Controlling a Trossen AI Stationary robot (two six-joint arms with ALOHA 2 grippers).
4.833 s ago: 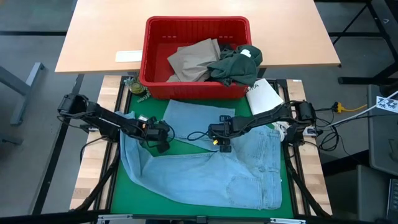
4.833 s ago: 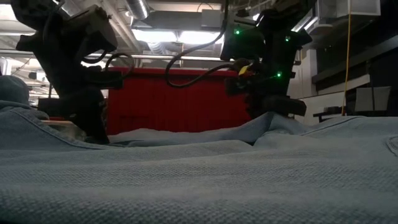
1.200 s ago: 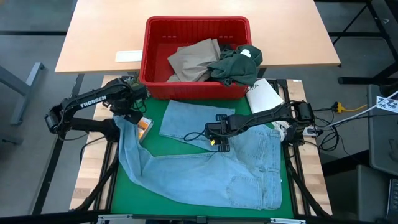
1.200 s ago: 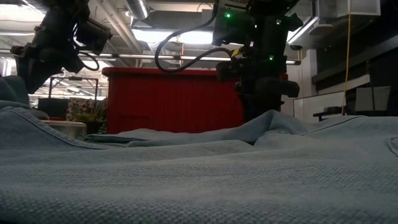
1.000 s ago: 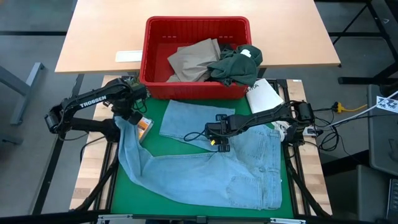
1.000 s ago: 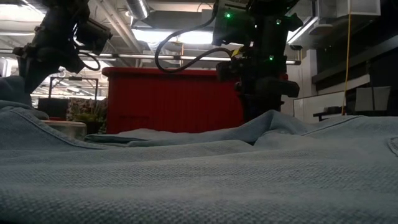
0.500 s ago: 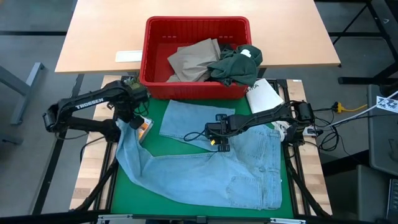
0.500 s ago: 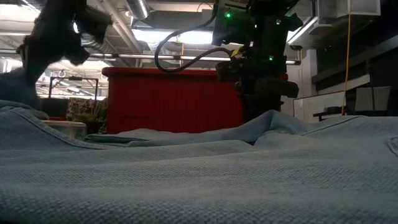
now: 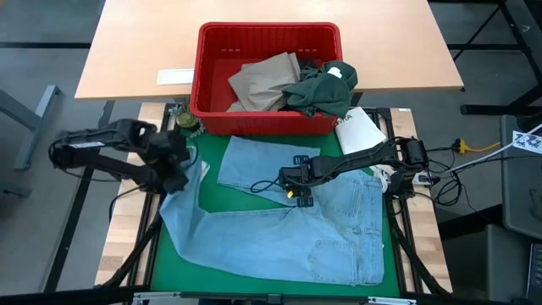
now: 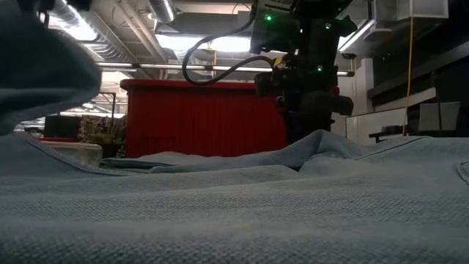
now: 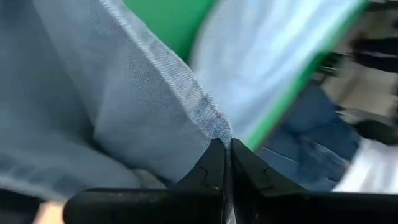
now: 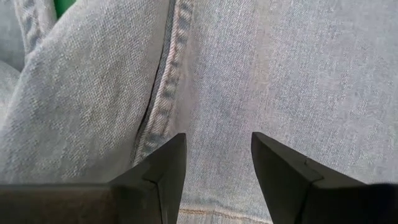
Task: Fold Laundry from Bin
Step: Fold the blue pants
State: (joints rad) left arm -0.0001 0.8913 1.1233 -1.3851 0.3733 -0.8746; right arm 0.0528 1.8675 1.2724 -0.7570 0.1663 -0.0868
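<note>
Light blue jeans (image 9: 279, 233) lie spread across the green mat (image 9: 237, 199) at the near side. The left gripper (image 9: 179, 174) is pinched tight on a leg's edge at the mat's left. The right gripper (image 9: 298, 188) presses down mid-garment, jaws apart, clasping nothing. Beyond, the red bin (image 9: 268, 119) holds khaki trousers (image 9: 264, 80) and a dark green garment (image 9: 322, 89).

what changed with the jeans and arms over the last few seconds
The left gripper left the table's middle, went to the left jeans leg's end, shut on the light blue jeans and began lifting it. The right gripper stayed open, pressing the jeans' crotch. The red bin is unchanged.
</note>
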